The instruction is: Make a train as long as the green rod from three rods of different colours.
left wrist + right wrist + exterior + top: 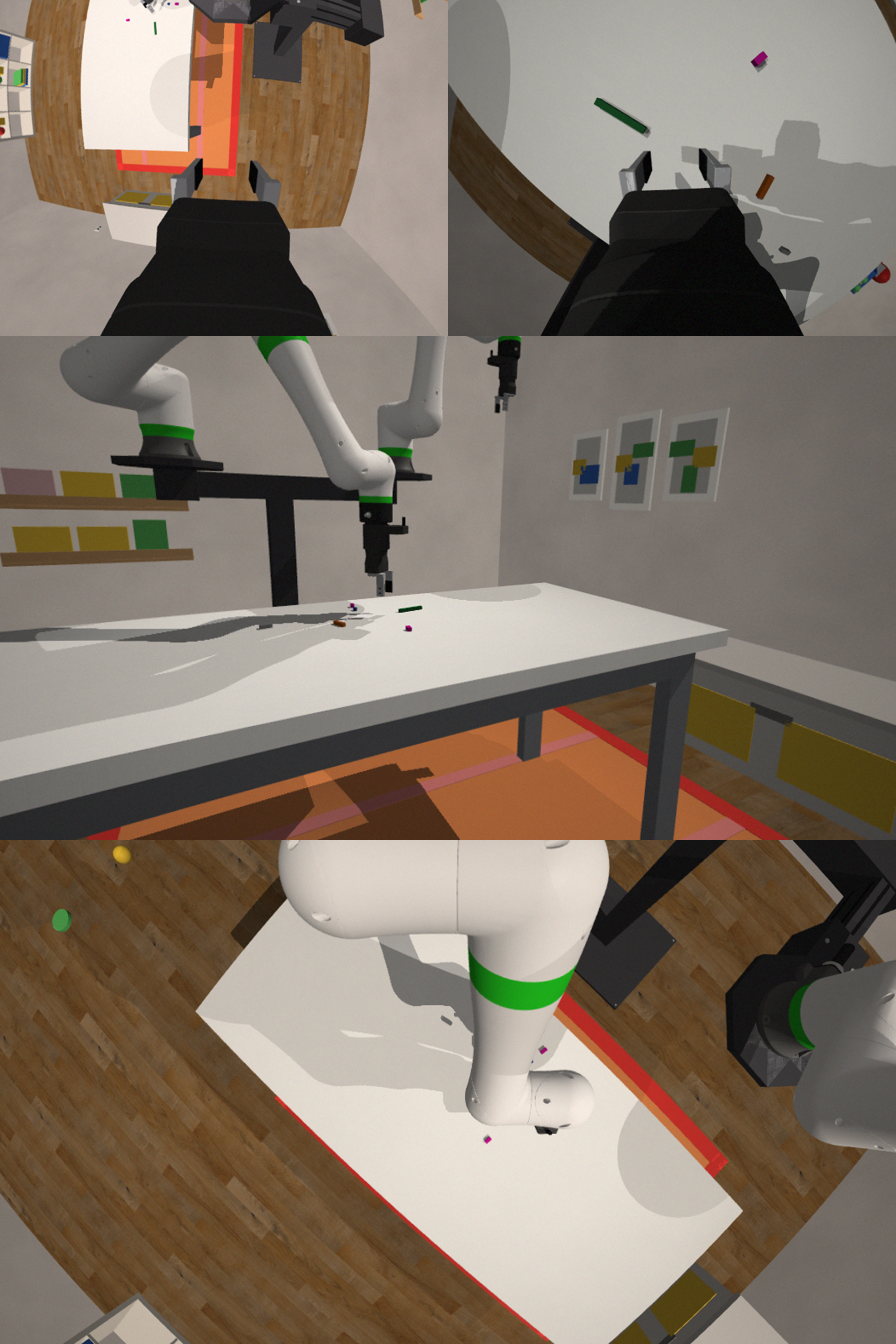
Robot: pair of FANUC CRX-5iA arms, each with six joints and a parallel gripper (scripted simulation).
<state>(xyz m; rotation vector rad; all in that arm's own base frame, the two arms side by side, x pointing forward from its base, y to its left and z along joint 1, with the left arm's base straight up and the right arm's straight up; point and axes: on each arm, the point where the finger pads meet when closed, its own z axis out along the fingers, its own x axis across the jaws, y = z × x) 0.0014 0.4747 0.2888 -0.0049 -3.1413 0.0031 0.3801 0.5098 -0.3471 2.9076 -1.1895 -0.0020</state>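
Observation:
The green rod lies flat. One magenta rod lies apart from it; a second magenta rod lies near the small blue rod. The orange rod and grey rod lie separately in shadow. My right gripper is open and empty above the table, near the green rod. My left gripper is open and empty, high and beyond the table's end.
The white table carries the rods. The right arm covers part of the table in the top view and hides the green and orange rods there. A low cabinet stands beyond the table's end.

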